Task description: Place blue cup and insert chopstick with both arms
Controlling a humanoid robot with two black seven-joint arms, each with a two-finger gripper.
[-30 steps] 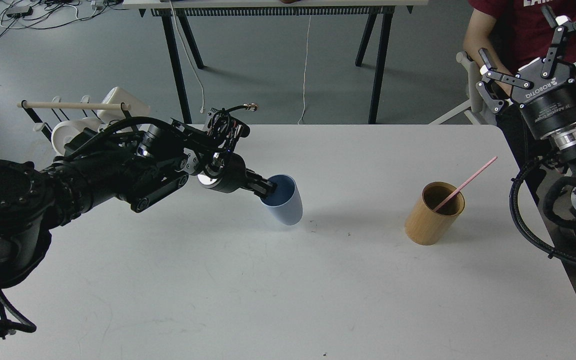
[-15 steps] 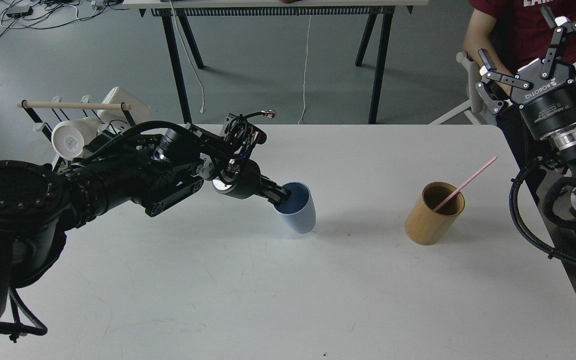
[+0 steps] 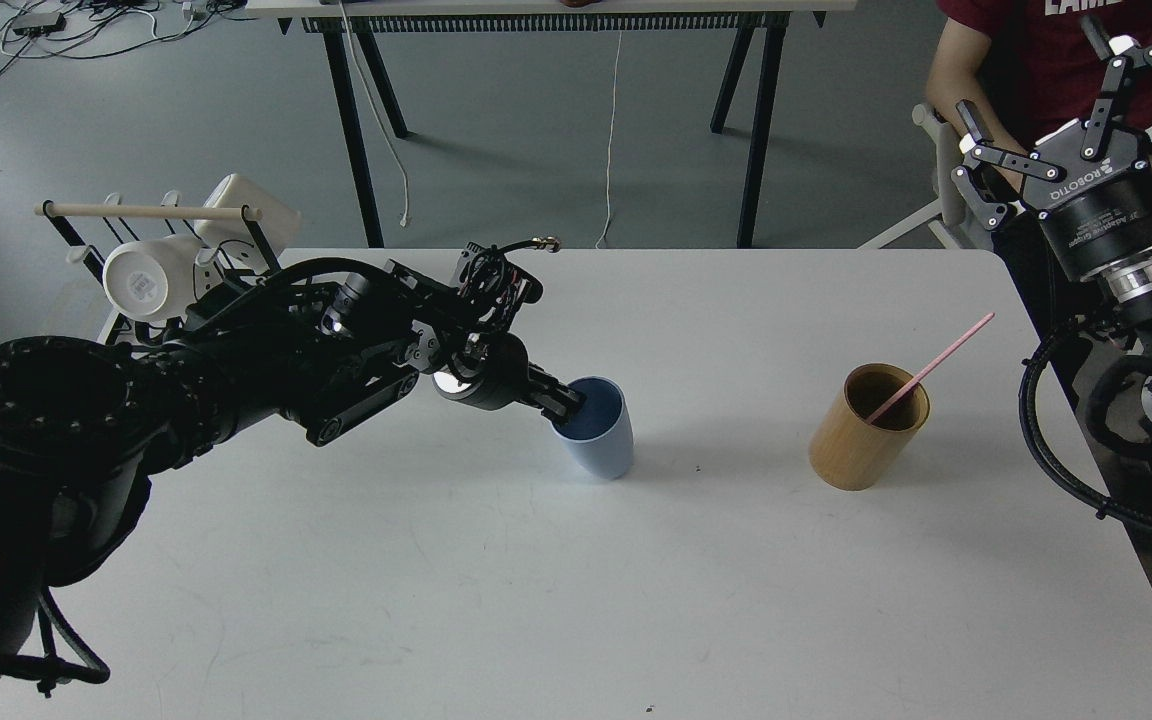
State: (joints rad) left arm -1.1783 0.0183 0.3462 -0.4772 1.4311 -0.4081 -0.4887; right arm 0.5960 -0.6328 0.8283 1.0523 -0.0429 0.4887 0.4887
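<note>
The light-blue cup (image 3: 598, 435) stands on the white table (image 3: 576, 560) near its middle, its bottom on or just above the surface. My left gripper (image 3: 568, 402) is shut on the cup's near rim, one finger inside the cup. The pink-red chopstick (image 3: 931, 367) leans out of the tan wooden cup (image 3: 866, 427) at the right, pointing up and right. My right gripper (image 3: 1066, 110) is open and empty, raised beyond the table's right edge, well apart from the chopstick.
A rack with a pale wooden rod (image 3: 146, 211) and a white mug (image 3: 141, 282) stands at the table's back left. A seated person in a red shirt (image 3: 1016, 50) is behind my right gripper. Table legs (image 3: 356, 120) stand behind the table.
My left arm has carried the blue cup to the right and slightly down, towards the table's middle, and set it more upright. The right arm, wooden cup and chopstick have not moved.
</note>
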